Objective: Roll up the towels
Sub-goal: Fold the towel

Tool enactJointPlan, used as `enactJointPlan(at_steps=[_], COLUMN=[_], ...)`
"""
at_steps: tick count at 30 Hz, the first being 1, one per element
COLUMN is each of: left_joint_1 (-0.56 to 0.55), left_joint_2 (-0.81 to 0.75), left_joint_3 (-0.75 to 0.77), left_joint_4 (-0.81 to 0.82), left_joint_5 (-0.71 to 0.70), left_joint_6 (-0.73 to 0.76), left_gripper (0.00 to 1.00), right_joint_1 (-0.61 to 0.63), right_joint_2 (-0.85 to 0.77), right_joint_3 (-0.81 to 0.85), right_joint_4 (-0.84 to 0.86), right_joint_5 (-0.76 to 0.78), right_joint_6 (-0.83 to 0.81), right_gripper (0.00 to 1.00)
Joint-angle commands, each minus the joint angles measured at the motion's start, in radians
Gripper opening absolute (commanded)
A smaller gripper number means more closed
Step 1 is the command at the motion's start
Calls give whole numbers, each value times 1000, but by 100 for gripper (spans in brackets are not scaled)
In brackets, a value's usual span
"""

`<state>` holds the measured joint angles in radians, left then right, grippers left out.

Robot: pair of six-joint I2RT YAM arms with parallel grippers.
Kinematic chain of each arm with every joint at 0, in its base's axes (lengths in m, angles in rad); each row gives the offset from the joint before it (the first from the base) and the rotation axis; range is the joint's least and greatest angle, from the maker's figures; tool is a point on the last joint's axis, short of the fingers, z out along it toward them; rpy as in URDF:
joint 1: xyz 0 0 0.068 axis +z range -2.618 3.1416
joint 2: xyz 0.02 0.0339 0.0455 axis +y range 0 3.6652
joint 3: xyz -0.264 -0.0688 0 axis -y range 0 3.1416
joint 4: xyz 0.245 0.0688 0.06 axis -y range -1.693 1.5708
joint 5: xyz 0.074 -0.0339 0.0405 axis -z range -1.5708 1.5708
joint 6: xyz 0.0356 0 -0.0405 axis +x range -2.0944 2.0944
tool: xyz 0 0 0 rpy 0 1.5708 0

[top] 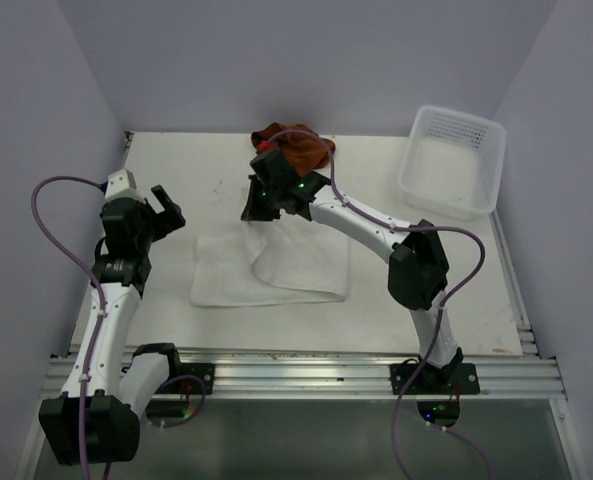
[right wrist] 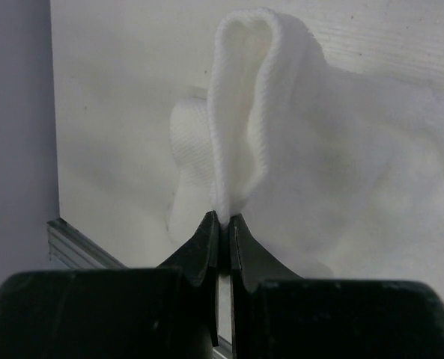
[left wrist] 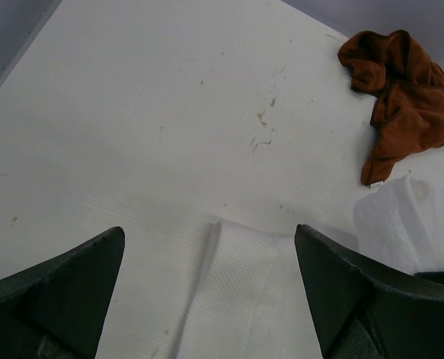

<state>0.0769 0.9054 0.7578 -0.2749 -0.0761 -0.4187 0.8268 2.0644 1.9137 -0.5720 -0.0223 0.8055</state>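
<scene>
A white towel (top: 276, 265) lies flat on the table's middle, its far edge lifted. My right gripper (top: 259, 210) is shut on that far edge and holds it above the table; the wrist view shows the pinched white fold (right wrist: 244, 134) rising from my right gripper (right wrist: 224, 218). My left gripper (top: 166, 215) is open and empty, left of the towel, hovering near its far-left corner. A crumpled brown towel (top: 296, 148) lies at the back of the table, and shows in the left wrist view (left wrist: 401, 90).
A white plastic basket (top: 452, 160) stands at the back right of the table (top: 176, 170). Grey walls close in the left, back and right sides. The aluminium rail (top: 306, 375) runs along the near edge.
</scene>
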Motion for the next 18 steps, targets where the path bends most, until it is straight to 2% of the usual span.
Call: enactJointPlan(at_steps=[1, 18], left_joint_1=[-3, -2], left_joint_2=[-17, -28], left_joint_3=[34, 31], left_joint_4=[3, 5], left_joint_5=[-5, 1], left_joint_6=[-3, -8], left_gripper=[99, 100], right_joint_1=[23, 86], right_joint_2=[29, 89], right_joint_3=[44, 100], right_joint_4=[49, 83], right_joint_5=[-28, -73], right_joint_6=[40, 81], right_gripper=[0, 0])
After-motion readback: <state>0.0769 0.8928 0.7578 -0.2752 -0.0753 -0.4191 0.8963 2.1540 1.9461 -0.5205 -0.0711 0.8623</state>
